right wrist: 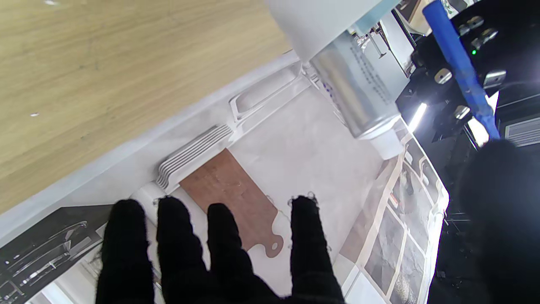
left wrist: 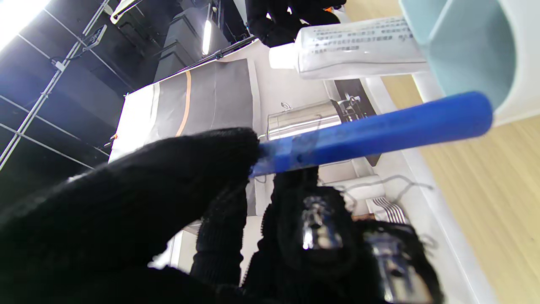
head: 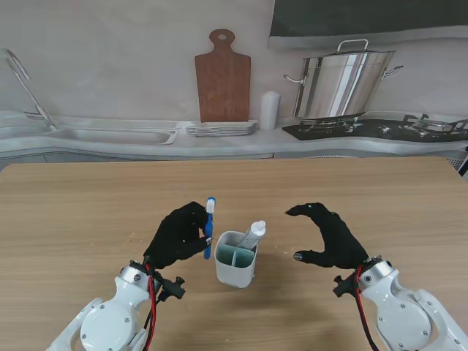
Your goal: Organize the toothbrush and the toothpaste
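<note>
Blue toothbrush [head: 209,227] held upright in left hand [head: 178,235], bristle head up, handle end down. Left hand's black-gloved fingers [head: 196,241] closed around the lower handle; seen from the left wrist, handle [left wrist: 371,131] emerges between thumb and fingers, its free end just beside the holder rim. Toothbrush just left of the holder, not inside it; whether touching the holder's outer wall, cannot tell.

White three-compartment holder [head: 235,268] upright on wooden desk [head: 88,212], between the two hands. Pale blue-grey inner walls, dividers between the compartments. Toothpaste tube [head: 253,236] already standing in the back compartment, leaning to the right, white cap up and well clear of the rim. Two front compartments hold nothing visible.

Right hand [head: 329,235] to the right of holder, apart from it, holding nothing. Fingers wide apart and curved, thumb nearer to me, fingertips pointing left toward the tube. Right wrist view confirms four spread fingers [right wrist: 219,245] with gaps between, tube [right wrist: 358,93] and toothbrush handle [right wrist: 460,67] beyond them.

Backdrop behind desk: printed kitchen scene with brown cutting board [head: 222,77], steel stockpot [head: 344,82], sink [head: 110,134].
</note>
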You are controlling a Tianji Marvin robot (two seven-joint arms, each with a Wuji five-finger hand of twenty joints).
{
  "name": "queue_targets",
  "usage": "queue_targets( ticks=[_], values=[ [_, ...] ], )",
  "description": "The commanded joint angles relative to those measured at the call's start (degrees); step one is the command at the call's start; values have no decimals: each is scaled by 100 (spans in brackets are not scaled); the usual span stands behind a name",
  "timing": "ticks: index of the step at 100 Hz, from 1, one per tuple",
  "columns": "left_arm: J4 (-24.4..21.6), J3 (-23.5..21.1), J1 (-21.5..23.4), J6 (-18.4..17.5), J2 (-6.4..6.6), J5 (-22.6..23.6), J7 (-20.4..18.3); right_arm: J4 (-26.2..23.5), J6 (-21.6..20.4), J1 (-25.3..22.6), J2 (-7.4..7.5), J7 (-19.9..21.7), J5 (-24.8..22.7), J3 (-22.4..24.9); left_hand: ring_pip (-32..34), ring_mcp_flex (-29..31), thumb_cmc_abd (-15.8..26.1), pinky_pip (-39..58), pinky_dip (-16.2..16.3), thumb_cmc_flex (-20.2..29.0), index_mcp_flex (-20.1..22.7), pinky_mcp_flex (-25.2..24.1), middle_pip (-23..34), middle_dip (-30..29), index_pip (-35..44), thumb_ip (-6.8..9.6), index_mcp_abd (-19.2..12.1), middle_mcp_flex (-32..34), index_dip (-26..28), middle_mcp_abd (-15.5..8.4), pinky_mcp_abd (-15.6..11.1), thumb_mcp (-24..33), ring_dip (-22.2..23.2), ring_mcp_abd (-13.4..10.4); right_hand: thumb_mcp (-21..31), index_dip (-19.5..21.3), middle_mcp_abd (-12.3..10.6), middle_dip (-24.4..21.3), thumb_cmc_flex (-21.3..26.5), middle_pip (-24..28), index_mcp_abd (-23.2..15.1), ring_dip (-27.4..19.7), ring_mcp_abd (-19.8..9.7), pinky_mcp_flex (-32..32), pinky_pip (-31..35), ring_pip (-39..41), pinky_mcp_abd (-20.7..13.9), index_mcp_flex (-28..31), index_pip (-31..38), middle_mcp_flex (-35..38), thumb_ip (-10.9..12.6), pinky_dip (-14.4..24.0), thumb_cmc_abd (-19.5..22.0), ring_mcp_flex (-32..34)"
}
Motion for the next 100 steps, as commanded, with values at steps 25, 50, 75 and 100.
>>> queue_targets(
  ticks=[25, 50, 75, 100],
  values=[
    [325, 294, -424, -113, -101, -376, -212, -7, 27, -31, -10, 93, -31, -40, 159, 100, 202, 603, 9, 605, 270, 127, 302, 168, 338, -90, -174, 520, 158, -61, -37, 682, -118, 203, -119, 10, -98, -135, -41, -125, -112, -161, -146, -129, -89, -55, -164, -145, 10, -136, 287, -125, 116, -161],
    [640, 452, -662, -151, -123, -652, -351, -19, 69, -52, -14, 85, -23, -31, 153, 97, 198, 607, 20, 612, 270, 126, 312, 162, 344, -130, -166, 509, 151, -54, -17, 692, -105, 236, -122, 29, -99, -140, -36, -148, -96, -160, -145, -129, -89, -48, -157, -143, 55, -125, 287, -137, 116, -162],
    [816, 517, -770, -198, -131, -745, -417, -12, 66, -60, -15, 80, -21, -26, 145, 96, 229, 605, 23, 602, 240, 126, 323, 154, 345, -192, -190, 473, 142, -78, 9, 682, -88, 252, -123, 45, -84, -137, -39, -151, -80, -159, -126, -113, -83, -39, -137, -141, 93, -120, 286, -145, 116, -140],
    [957, 549, -818, -211, -132, -769, -464, -10, 82, -76, -14, 93, -9, -18, 122, 92, 304, 572, 2, 593, 181, 124, 341, 160, 343, -271, -241, 386, 150, -119, 26, 634, -63, 269, -116, 76, -76, -123, -35, -125, -59, -160, -120, -104, -74, -36, -128, -139, 161, -121, 287, -149, 117, -116]
  ],
)
